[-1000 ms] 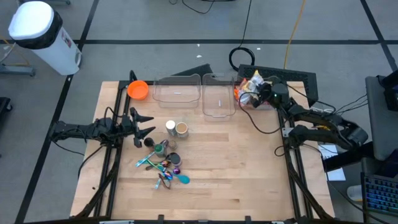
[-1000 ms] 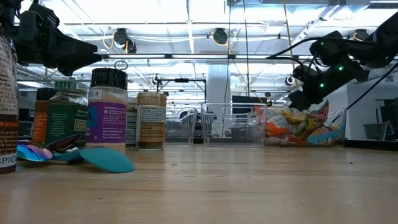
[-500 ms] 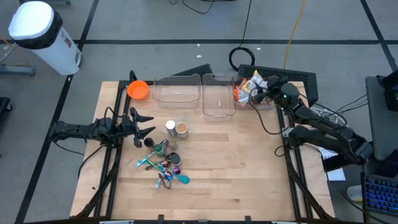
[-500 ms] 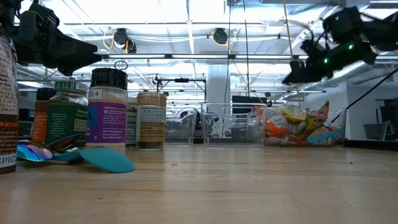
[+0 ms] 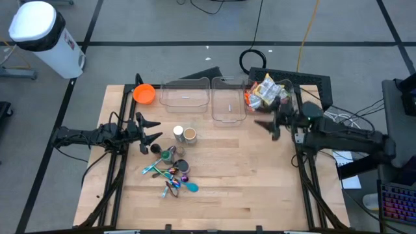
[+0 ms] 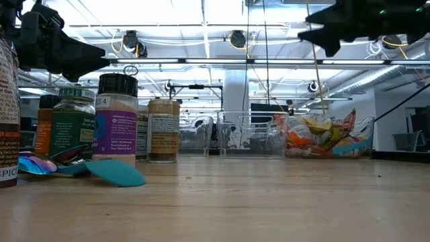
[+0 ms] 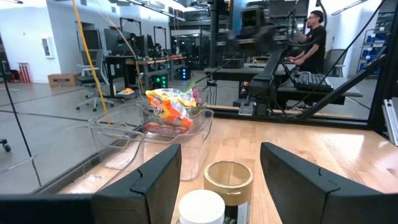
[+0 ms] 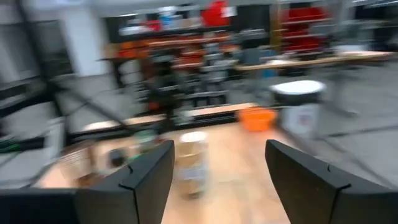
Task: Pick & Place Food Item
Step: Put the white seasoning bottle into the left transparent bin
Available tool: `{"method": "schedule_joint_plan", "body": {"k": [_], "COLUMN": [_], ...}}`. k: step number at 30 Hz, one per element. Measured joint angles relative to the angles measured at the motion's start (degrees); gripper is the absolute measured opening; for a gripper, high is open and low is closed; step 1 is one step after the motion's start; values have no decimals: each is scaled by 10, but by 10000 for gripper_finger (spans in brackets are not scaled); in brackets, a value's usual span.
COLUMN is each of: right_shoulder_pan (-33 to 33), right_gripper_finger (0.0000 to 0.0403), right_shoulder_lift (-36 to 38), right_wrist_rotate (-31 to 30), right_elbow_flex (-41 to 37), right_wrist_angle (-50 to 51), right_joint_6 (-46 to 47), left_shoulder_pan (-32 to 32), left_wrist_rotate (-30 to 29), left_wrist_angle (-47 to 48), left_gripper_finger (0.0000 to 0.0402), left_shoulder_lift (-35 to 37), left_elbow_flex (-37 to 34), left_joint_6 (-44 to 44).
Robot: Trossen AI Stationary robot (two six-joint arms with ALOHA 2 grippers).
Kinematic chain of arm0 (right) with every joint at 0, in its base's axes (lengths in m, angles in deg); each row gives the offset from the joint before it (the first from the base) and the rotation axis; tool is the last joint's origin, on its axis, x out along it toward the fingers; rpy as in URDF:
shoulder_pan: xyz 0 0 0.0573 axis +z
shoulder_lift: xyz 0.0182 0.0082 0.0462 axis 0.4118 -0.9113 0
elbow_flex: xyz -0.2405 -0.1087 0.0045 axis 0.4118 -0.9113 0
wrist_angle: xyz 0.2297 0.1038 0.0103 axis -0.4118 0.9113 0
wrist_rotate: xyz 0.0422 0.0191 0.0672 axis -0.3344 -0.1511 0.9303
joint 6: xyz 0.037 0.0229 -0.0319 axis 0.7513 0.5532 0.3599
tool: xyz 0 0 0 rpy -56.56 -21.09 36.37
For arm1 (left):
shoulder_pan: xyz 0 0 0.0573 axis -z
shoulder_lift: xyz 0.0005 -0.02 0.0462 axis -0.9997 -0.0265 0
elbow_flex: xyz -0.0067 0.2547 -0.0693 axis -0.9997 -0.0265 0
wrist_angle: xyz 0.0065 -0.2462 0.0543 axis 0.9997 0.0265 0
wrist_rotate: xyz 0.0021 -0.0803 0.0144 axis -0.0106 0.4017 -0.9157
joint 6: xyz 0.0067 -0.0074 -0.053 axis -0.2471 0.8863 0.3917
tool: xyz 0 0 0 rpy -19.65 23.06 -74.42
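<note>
While both arms hang over the worktop (image 5: 260, 188), neither is carrying anything. The right pincer (image 5: 265, 125) is up in the air with its two fingers spread apart and nothing between them; in the low view it sits high above the bins. Just behind it, at the worktop's back edge, is the bin (image 5: 281, 107) heaped with food packets (image 5: 264, 91), the task's stuff, all in there. I can't get a solid count on the packets, they're a jumble of orange, yellow and white wrappers.

Beside that bin, farther from the right pincer toward the left arm, there are two more clear bins (image 5: 227, 101), so three in a row. Both look bare inside.

The left pincer (image 5: 148, 129) is up in the air on the opposite side, fingers parted, nothing gripped. Right ahead of its tips are two jars standing side by side: one white-lidded jar (image 5: 178, 132) and one open-topped tan jar (image 5: 190, 135). Just past those, toward the front edge, is a cluster of more spice jars (image 5: 174, 159), maybe three or four, mixed with shiny spoons (image 5: 170, 174) and a teal scoop (image 5: 191, 187); too tangled to count properly.

One orange bowl (image 5: 144, 94) sits behind the left pincer at the back corner.
</note>
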Motion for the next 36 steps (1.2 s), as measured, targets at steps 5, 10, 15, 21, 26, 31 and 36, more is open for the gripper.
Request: {"method": "schedule_joint_plan", "body": {"k": [5,10,15,21,26,31,36], "right_shoulder_pan": [149,243,274,277,277,277,277], "right_gripper_finger": [222,193,158,118,90,66,48], "right_shoulder_lift": [2,16,49,99,134,176,215], "right_wrist_rotate": [-76,-199,-266,-268,-267,-267,-266], "right_elbow_flex": [0,0,0,0,-10,-53,-113], "right_wrist_angle": [59,115,155,192,204,189,123], "right_joint_6": [-48,-91,-81,-72,-60,-60,-59], "left_shoulder_pan": [0,0,0,0,0,0,0], "left_wrist_rotate": [0,0,0,0,0,0,0], "left_wrist_angle": [0,0,0,0,0,0,0], "left_gripper_finger": [228,228,228,228,228,228,228], "left_shoulder_lift": [0,0,0,0,0,0,0], "left_elbow_flex": [0,0,0,0,0,0,0], "left_joint_6": [0,0,0,0,0,0,0]}}
